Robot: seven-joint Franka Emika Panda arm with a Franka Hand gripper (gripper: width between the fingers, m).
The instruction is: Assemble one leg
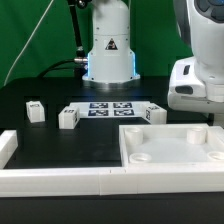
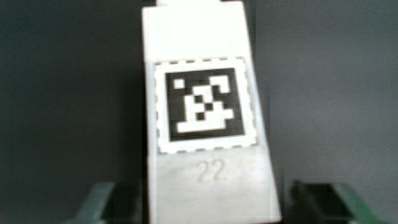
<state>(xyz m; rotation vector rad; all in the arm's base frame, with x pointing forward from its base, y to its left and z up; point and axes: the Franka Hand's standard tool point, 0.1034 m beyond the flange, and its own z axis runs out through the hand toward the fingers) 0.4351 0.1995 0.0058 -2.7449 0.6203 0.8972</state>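
In the wrist view a white leg (image 2: 205, 110) lies on the black table, with a black-and-white tag and the number 22 on its face. My gripper (image 2: 214, 205) is open. Its two fingers stand one on each side of the leg's near end, with a dark gap between each finger and the leg. In the exterior view the gripper's white hand (image 1: 196, 85) hangs low at the right, behind the panel, and hides this leg. Three other small white legs stand on the table (image 1: 35, 110) (image 1: 68, 117) (image 1: 152, 112).
The large white square panel (image 1: 170, 150) with round sockets lies at the front right. The marker board (image 1: 112, 108) lies in the middle, in front of the arm's base (image 1: 110, 55). A low white wall (image 1: 60, 178) runs along the front and left.
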